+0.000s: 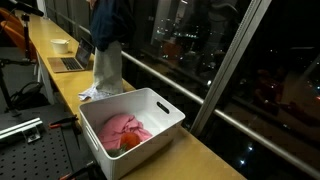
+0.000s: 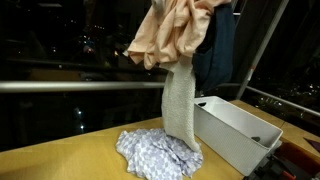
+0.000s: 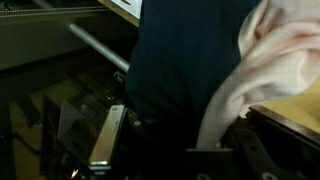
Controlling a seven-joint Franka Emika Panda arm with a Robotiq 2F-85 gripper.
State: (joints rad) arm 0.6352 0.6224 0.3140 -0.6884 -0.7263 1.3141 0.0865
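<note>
The claw (image 3: 170, 150) is closed on a bundle of cloths (image 2: 185, 45) and holds it up off the surface (image 2: 60, 160). In the wrist view a dark blue cloth (image 3: 190, 60) fills the space between the fingers (image 3: 105, 140), and a peach cloth (image 3: 270, 60) is bunched against it on one side. In both exterior views the claw itself is out of the frame, above the fabric, so the grip shows only from the wrist. The peach cloth hangs in folds just below the claw. The dark blue cloth hangs beside it, toward the window. From under the two a grey towel (image 2: 180, 105) drops straight down, and its lower end meets a patterned cloth (image 2: 160, 155) that lies in a crumpled heap on the surface directly beneath the claw. Whether the towel's end rests on the heap or merely touches it cannot be told. Below the claw and off to one side stands a white bin (image 2: 240, 140), close by the heap; it is upright and open-topped. In an exterior view a pink cloth (image 1: 120, 128) lies inside it with a small orange thing (image 1: 130, 142) against it. Farther along the surface, well apart from the claw, sit a laptop (image 1: 70, 63) and a pale bowl (image 1: 60, 44). A metal rail (image 2: 60, 85) runs along the dark window behind the hanging bundle.
</note>
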